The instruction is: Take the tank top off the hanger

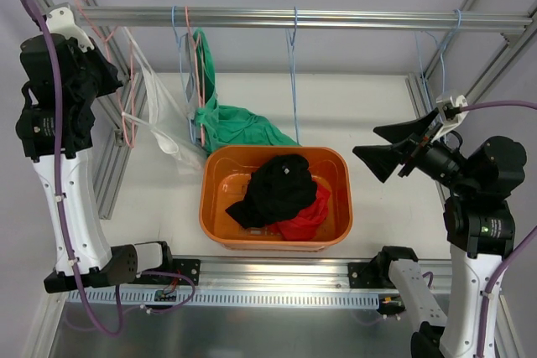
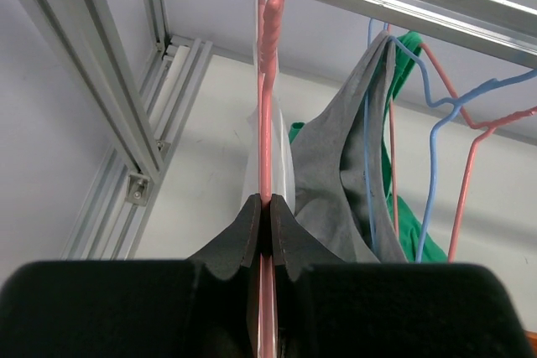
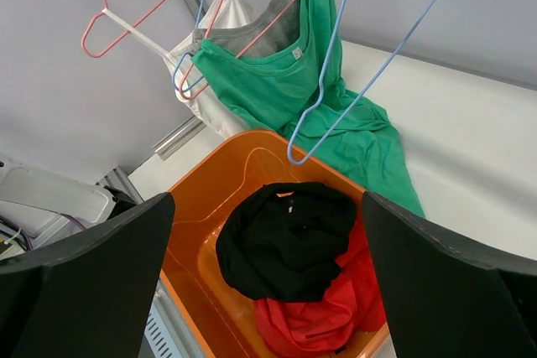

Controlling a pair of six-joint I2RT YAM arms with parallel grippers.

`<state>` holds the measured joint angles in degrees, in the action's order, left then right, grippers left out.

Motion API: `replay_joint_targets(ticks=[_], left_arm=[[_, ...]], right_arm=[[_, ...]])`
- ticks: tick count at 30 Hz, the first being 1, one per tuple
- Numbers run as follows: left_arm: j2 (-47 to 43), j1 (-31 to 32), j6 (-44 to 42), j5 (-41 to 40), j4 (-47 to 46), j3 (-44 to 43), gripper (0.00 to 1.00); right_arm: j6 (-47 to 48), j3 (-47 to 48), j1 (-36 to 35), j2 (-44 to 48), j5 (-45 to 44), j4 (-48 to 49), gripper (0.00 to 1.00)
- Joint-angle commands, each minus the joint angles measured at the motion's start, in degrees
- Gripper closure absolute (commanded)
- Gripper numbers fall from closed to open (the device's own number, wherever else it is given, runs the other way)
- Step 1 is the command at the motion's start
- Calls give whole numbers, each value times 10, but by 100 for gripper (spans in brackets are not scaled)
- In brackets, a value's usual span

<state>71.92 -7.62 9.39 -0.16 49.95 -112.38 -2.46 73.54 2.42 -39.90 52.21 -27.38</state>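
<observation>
Pinched tight on pink hanger (image 2: 267, 123): black fingers (image 2: 239, 232) of left gripper (image 2: 264, 207), nothing between them but the wire. High up at left end of rail (image 1: 336, 18), beside the frame post.

Hung on that hanger, just behind the wire: white tank top (image 1: 164, 119), not yet off, drooping toward table (image 1: 369, 106). Just right of it, grey cloth (image 2: 336, 173) and green shirt (image 1: 239, 123) among more hangers, blue and pink. Tail of shirt down on table, touching back rim of orange basket (image 1: 210, 207).

Inside basket: black garment (image 1: 281, 186) heaped over red garment (image 1: 306, 220). On rail above basket, one bare blue hanger (image 1: 294, 81).

Off to the right, well apart from all the clothes: right gripper (image 1: 369, 144), fingers spread wide, holding nothing, pointed toward basket.
</observation>
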Motion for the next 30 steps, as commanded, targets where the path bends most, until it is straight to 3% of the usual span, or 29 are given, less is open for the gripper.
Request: replay_joint_targets(ticks=[1,6,12,18,24,28,30], left_arm=[[10,-4,-13,-15,-31,-24,100],[-41,-5,-25,-66,-30,-12,100],[-190,-4,-26,-135,-29,138,100],[-312,-5,-10,-85,-15,232,100],[-391,-4,20,53,51,242,100],[-450,-4,43,64,105,272,100],[-463,-2,48,82,125,281,100]], right_arm=[[-13,18,-5,-1,22,39,1],[-13,13,-12,-2,22,43,0],[-133,2,-42,-22,70,173,0],[-121,92,-170,-91,22,177,0],[-2,186,-392,-226,-107,98,2],[54,254,-540,-329,-174,100,3],[70,280,-578,-375,-191,114,4]])
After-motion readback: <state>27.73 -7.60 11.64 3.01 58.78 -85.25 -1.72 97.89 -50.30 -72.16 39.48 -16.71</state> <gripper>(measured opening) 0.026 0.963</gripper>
